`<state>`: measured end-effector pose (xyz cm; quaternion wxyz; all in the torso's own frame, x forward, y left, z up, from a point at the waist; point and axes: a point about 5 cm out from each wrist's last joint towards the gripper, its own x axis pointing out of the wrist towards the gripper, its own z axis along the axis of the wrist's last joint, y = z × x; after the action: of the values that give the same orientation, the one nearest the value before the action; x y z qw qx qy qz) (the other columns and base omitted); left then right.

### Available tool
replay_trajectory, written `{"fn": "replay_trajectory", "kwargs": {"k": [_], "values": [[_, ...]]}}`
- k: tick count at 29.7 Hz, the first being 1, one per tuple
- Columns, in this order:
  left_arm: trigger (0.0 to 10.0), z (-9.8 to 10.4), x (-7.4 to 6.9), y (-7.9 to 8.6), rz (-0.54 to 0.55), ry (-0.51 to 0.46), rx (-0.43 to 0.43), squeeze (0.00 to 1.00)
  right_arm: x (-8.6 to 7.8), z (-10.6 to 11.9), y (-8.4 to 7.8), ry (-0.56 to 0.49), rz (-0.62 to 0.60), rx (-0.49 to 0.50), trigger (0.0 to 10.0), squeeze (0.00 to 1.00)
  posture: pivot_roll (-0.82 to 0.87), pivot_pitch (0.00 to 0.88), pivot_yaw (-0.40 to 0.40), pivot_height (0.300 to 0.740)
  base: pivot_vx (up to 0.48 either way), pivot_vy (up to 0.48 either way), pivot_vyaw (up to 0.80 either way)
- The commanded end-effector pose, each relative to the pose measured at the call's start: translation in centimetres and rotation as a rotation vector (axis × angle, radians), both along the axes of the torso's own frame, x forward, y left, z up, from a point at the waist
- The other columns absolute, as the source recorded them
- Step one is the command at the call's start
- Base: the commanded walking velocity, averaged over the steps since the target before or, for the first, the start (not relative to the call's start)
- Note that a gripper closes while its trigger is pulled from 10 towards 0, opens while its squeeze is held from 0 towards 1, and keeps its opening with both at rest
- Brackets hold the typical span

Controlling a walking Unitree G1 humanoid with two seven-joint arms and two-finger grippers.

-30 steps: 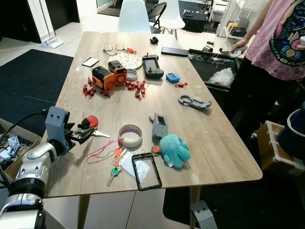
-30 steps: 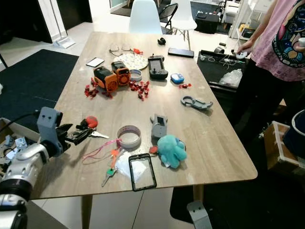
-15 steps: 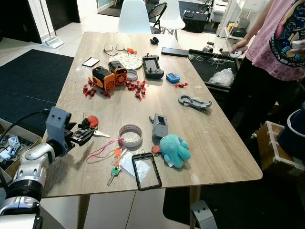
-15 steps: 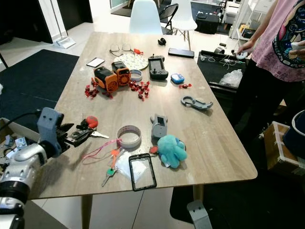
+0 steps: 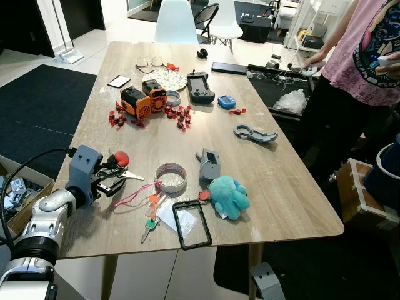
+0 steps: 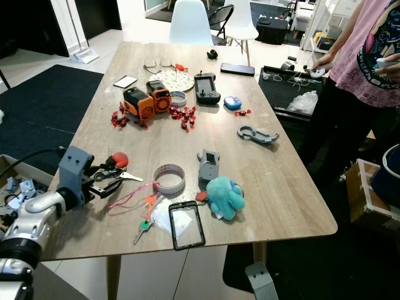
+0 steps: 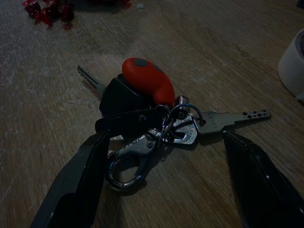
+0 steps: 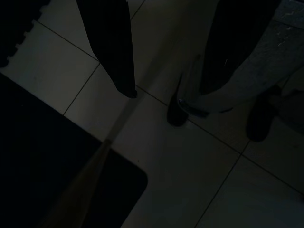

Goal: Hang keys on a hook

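Wooden table (image 5: 269,187) is filling the middle of the head views, tiled floor and dark rug around it, a person (image 5: 369,56) standing at the right edge. Left gripper (image 5: 111,181) is hovering low at the table's left side, fingers spread wide and holding nothing. Keys (image 7: 152,114), a bunch with a red fob, black fob, carabiner and two blades, are lying flat on the wood between and just ahead of the two open fingers (image 7: 85,180) in the left wrist view, not yet touched as far as I can judge. Bunch's long axis is running across the gap, one blade pointing toward each finger side, carabiner nearest the wrist. Left arm is plainly the nearer one; right gripper (image 8: 166,71) is hanging idle over floor tiles, fingers apart. Judging: next move is a short push forward then closing on the fobs. Count: two key bunches on the table, this one and a second, pink-corded set (image 5: 150,215) at lower centre; two tape rolls (image 5: 170,177), one teal plush (image 5: 228,197), one black card holder (image 5: 192,224). A grey hook-shaped clip is lying on the table's right side, but hanging is still far off.
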<state>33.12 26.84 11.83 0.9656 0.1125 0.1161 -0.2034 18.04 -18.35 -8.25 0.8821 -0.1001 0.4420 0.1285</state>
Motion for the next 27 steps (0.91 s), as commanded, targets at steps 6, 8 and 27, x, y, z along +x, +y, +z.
{"fn": "replay_trajectory", "kwargs": {"k": [6,8,27], "values": [[10.0,-1.2,0.3,-0.2,0.082,0.042,0.058,0.0,-0.7,-0.3,-0.3,0.019,-0.023,0.001,10.0,0.0,0.04,0.088,-0.063,0.74,0.0,0.0,0.0],[10.0,-1.2,0.4,-0.1,0.103,0.042,0.065,0.0,-0.7,-0.3,-0.3,0.019,-0.023,0.001,10.0,0.0,0.04,0.088,-0.062,0.74,0.0,0.0,0.0],[10.0,-3.6,-1.8,-0.5,-0.118,0.265,0.039,0.0,-0.9,-0.4,-0.3,0.026,-0.021,0.001,10.0,0.0,0.04,0.083,-0.064,0.74,0.0,0.0,0.0]]}}
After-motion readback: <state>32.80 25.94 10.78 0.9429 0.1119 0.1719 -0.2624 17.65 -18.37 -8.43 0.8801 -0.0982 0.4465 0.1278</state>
